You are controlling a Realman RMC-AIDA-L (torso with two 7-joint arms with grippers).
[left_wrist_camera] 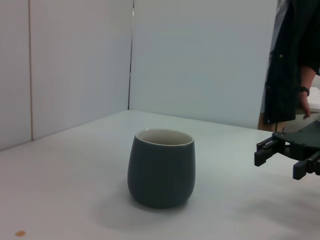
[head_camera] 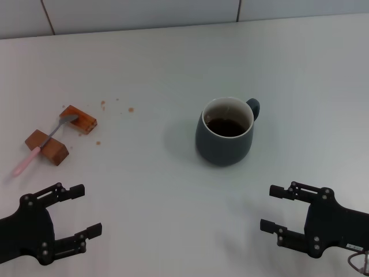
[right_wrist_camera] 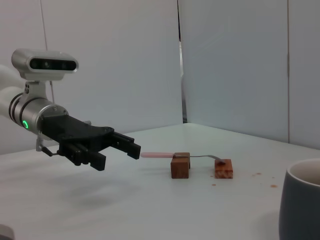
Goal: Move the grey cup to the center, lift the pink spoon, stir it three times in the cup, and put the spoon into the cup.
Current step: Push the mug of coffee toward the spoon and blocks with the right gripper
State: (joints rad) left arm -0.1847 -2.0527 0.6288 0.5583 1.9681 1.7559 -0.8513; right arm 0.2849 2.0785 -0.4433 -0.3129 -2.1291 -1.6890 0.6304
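Note:
The grey cup [head_camera: 225, 133] stands upright near the middle of the white table, dark liquid inside, its handle turned to the far right. It also shows in the left wrist view [left_wrist_camera: 161, 168] and at the edge of the right wrist view [right_wrist_camera: 301, 200]. The pink spoon [head_camera: 44, 144] lies across two brown blocks at the far left, pink handle toward me, metal bowl on the farther block; the right wrist view shows the spoon [right_wrist_camera: 165, 155] too. My left gripper [head_camera: 79, 212] is open near the front left. My right gripper [head_camera: 275, 209] is open at the front right, short of the cup.
Two brown blocks [head_camera: 48, 146] [head_camera: 79, 118] hold the spoon up off the table. Brown crumbs [head_camera: 117, 107] dot the surface beside them. A tiled wall [head_camera: 144, 11] runs along the table's far edge. A person [left_wrist_camera: 292, 65] stands beyond the table.

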